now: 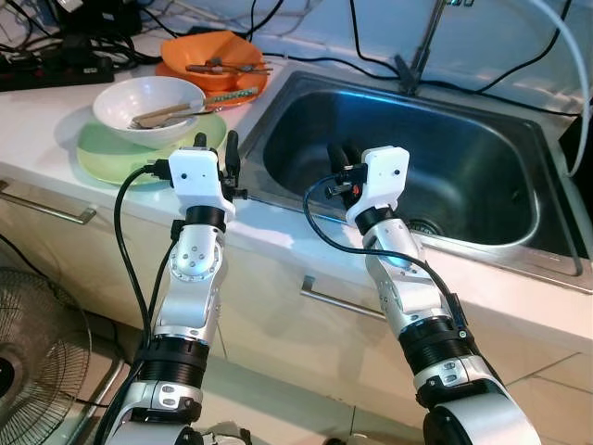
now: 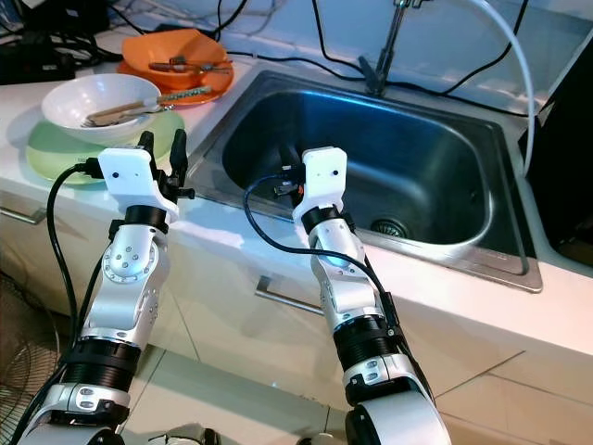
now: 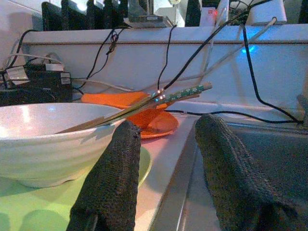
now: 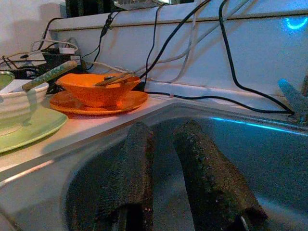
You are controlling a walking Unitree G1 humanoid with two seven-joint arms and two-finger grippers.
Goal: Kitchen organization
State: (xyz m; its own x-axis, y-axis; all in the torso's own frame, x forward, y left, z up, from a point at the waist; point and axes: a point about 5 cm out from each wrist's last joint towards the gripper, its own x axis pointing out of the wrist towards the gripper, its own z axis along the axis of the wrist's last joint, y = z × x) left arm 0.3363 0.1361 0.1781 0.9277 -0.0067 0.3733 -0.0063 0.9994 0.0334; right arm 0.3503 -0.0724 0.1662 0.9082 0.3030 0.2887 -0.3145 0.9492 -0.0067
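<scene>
A white bowl (image 1: 148, 107) holding chopsticks (image 3: 183, 92) and a spoon sits on a green plate (image 1: 111, 153) on the white counter. Behind it an orange bowl (image 1: 213, 51) with utensils rests on an orange plate (image 4: 96, 106). My left gripper (image 1: 216, 146) hovers open at the counter edge, just right of the green plate, with nothing between its fingers. The steel sink (image 1: 519, 236) lies to the right. My right gripper (image 1: 343, 158) hangs over the sink's near left part, its fingers a narrow gap apart and holding nothing.
A faucet (image 1: 422, 46) rises behind the sink, whose drain (image 1: 422, 225) is at the basin's front. Cables and a power strip (image 1: 56, 69) lie along the back of the counter. A fan (image 1: 37, 352) stands on the floor at the lower left. Drawer handles (image 1: 338, 301) project below the counter.
</scene>
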